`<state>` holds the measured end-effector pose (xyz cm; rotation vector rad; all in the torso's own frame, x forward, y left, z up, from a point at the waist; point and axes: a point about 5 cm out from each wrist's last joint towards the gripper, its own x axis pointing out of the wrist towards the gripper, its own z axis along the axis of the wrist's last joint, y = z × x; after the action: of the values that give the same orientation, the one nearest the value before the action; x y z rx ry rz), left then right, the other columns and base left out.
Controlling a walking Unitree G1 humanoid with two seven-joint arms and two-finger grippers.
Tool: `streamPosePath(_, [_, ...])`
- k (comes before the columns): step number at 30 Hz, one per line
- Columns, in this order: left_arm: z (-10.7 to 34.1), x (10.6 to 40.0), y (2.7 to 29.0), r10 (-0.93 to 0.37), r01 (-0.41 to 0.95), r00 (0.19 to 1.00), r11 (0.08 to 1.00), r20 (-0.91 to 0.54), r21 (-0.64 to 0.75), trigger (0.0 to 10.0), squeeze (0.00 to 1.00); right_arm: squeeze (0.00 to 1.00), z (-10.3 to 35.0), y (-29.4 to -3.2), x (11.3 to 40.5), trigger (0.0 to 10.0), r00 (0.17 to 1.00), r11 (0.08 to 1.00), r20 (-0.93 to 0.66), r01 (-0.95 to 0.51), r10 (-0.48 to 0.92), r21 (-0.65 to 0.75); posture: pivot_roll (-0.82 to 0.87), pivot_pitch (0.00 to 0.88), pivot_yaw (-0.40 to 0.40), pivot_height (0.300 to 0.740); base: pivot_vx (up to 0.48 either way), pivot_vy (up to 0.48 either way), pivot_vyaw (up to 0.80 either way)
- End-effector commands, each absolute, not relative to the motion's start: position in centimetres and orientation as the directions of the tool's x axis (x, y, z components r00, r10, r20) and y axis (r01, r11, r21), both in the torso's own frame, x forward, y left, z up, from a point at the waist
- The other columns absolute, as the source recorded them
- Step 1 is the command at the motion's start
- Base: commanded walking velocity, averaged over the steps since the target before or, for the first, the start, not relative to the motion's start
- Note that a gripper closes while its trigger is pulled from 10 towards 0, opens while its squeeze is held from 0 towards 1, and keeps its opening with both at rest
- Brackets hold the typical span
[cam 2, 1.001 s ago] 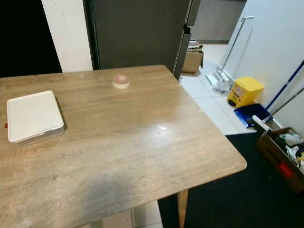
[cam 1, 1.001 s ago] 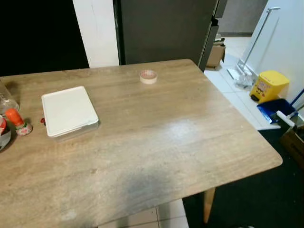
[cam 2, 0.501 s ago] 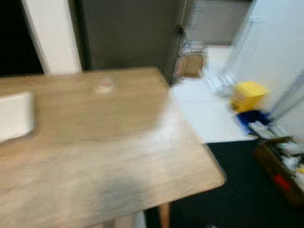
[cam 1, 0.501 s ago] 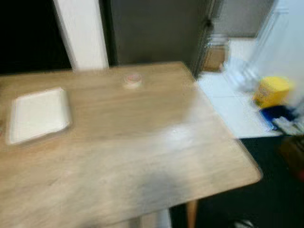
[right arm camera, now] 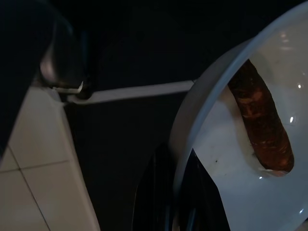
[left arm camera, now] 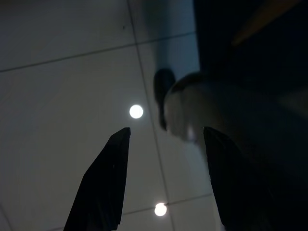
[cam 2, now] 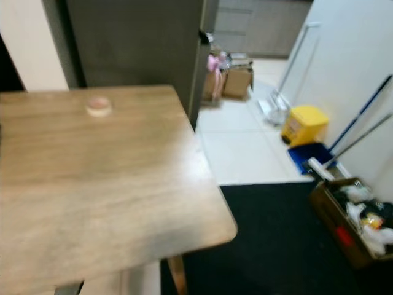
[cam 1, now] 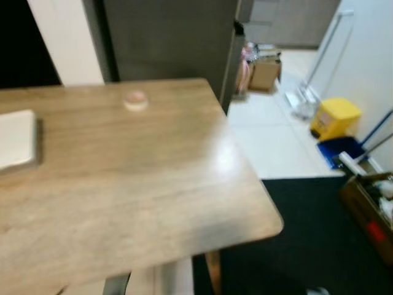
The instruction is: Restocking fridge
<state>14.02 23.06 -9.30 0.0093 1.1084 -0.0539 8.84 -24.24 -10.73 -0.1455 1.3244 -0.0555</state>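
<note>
1. Down by the robot's right side, the right pincer [right arm camera: 180, 192] has its two black fingers closed on the rim of a round white plate [right arm camera: 231, 159], pinching the edge so the plate rides level.
2. On that plate lies a long reddish-brown sausage-like piece of food [right arm camera: 260, 125], glossy and rough-skinned; what it is exactly I cannot tell.
3. Beyond the pale wooden bench [cam 1: 123, 166] stands the tall dark grey fridge [cam 1: 166, 37], seemingly the plate's destination.
4. Hanging idle over pale floor tiles [left arm camera: 62, 96], the left pincer [left arm camera: 166, 178] is spread wide and empty.
</note>
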Motion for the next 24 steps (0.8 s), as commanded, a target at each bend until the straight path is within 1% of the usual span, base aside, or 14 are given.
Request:
streamPosePath(1, [-9.59,13.36,22.85,-0.046,0.046,0.422,0.998,-0.905,-0.029,10.0,0.0,0.0,-10.57,-24.92,8.73,10.0,0.244,0.987,-0.959,-0.034,-0.143,-0.156,0.04,0.058,-0.078,0.74,0.0,-0.48,0.0])
streamPosePath(21, [-9.51,13.59,22.85,-0.048,0.067,0.425,0.998,-0.904,-0.022,10.0,0.0,0.0,-10.6,-24.84,8.68,10.0,0.233,0.987,-0.963,-0.054,-0.137,-0.153,0.03,0.03,-0.072,0.74,0.0,-0.48,0.0])
streamPosePath(24, [-9.5,13.61,22.85,-0.05,0.071,0.426,0.997,-0.903,-0.022,10.0,0.0,0.0,-10.66,-24.74,8.53,10.0,0.223,0.988,-0.967,-0.056,-0.126,-0.142,0.03,0.03,-0.072,0.74,0.0,0.0,0.0])
